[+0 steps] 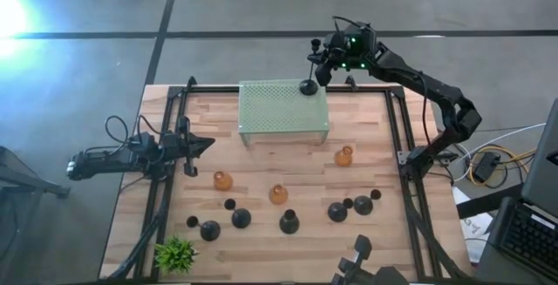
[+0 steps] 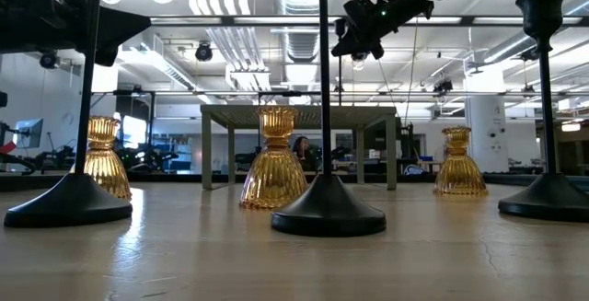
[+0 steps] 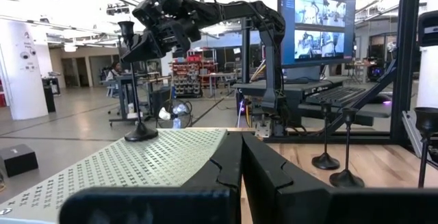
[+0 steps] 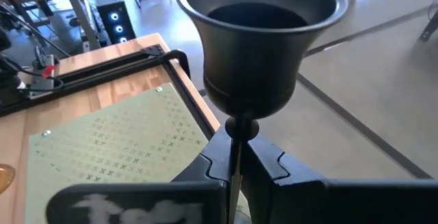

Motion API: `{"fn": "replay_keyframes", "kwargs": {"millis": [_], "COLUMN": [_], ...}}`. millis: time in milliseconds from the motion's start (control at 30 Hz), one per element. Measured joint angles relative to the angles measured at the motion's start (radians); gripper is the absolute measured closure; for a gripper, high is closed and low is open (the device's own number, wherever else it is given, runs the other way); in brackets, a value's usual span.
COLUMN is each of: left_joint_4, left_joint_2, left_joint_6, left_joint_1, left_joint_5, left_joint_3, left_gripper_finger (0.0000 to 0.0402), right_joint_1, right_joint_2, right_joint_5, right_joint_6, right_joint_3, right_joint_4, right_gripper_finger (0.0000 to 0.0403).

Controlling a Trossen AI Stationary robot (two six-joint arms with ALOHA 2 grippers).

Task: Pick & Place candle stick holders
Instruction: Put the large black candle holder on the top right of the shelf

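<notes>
- I see the right gripper [image 4: 233, 157] clamped on a tall black candlestick's [image 1: 309, 83] stem, base on the mint perforated stand [image 1: 283, 111], upper centre of the high view.
- Left gripper [image 1: 206, 145] closed, empty, mid-left.
- Remaining holders [image 1: 288, 222] sit lower centre on the table [image 1: 366, 145].

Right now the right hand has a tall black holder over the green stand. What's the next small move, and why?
Probably open the right hand and lift clear. It is shut on the stem of the tall black holder, whose round base already sits on the far right corner of the mint-green stand. The left hand waits shut at the table's left edge.
</notes>
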Motion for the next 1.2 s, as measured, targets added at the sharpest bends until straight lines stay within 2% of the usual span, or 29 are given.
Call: {"fn": "replay_keyframes", "kwargs": {"millis": [400, 1200], "left_joint_4": [-0.001, 0.0], "left_joint_2": [0.0, 0.0], "left_joint_6": [0.0, 0.001], "left_joint_1": [0.0, 0.0], "left_joint_5": [-0.002, -0.003], "left_joint_3": [-0.001, -0.001], "left_gripper_finger": [0.0388, 0.0388], "right_joint_1": [-0.015, -0.014], "right_joint_2": [-0.044, -0.018], "right_joint_5": [0.004, 0.002], "right_joint_6": [0.001, -0.002], "right_joint_3": [0.0, -0.01], "right_joint_4": [-0.038, -0.023], "right_gripper_finger": [0.0392, 0.0392]}}
